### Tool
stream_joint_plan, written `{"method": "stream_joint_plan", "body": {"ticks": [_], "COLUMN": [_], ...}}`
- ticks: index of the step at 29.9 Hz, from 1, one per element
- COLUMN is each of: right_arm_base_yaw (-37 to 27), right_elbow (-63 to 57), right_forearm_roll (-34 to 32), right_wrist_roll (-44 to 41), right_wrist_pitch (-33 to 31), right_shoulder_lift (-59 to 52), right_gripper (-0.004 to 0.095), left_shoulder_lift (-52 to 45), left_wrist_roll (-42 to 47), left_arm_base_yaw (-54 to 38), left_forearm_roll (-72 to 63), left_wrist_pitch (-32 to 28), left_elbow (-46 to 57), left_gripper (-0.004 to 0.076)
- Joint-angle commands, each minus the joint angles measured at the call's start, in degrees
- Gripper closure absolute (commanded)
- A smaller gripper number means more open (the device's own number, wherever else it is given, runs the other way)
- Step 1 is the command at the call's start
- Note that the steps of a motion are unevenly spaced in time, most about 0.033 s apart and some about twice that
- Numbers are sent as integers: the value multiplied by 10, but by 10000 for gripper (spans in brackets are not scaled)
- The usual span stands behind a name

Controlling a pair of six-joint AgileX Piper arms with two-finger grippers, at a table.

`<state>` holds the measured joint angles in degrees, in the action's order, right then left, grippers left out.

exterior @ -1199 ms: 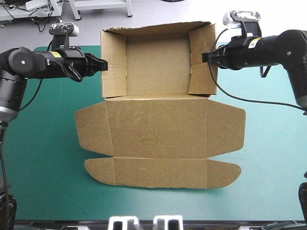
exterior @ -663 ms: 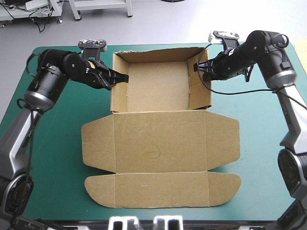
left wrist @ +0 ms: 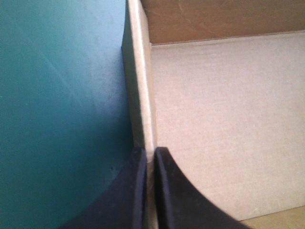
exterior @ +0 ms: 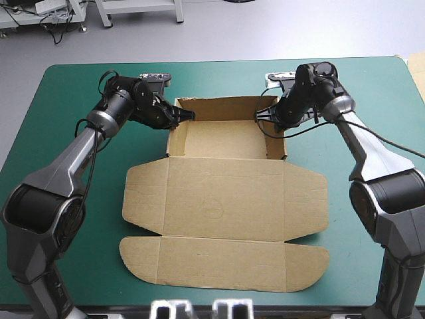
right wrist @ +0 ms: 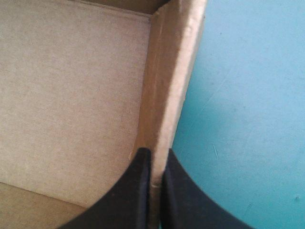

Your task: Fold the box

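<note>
The brown box (exterior: 226, 199) lies on the teal-green cover as an open tray toward the far edge, with its lid and flaps spread flat toward the near edge. My left gripper (exterior: 188, 115) is shut on the top edge of the tray's left wall (left wrist: 143, 95), one finger inside and one outside. At the opposite side my right gripper (exterior: 260, 114) is shut on the right wall (right wrist: 171, 76) in the same way. Both walls stand upright and the tray floor (exterior: 224, 139) is bare.
The lid panel (exterior: 226, 196) and its front flap (exterior: 222, 262) cover the middle and near part of the table. Bare teal-green cover (exterior: 53, 166) lies left and right of the box.
Both arms have carried the tray down; the box now sits lower and looks smaller, the walls still pinched at their top edges.
</note>
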<state>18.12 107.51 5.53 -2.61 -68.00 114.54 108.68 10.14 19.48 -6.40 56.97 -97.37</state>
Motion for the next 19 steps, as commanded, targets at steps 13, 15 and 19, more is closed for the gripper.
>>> {"method": "stream_joint_plan", "body": {"ticks": [13,15,19], "right_arm_base_yaw": [11,11,11], "right_elbow": [14,19,44], "right_forearm_roll": [10,9,8], "right_wrist_roll": [8,8,8], "right_wrist_pitch": [-39,-39,-39], "right_shoulder_lift": [-18,-20,-21], "right_gripper": [701,594,463], "left_shoulder_lift": [-8,-4,7], "left_wrist_roll": [-40,-40,-40], "left_arm_base_yaw": [1,1,1], "left_forearm_roll": [2,3,13], "left_wrist_pitch": [66,92,143], "left_elbow": [-41,-63,-124], "left_gripper": [720,699,617]}}
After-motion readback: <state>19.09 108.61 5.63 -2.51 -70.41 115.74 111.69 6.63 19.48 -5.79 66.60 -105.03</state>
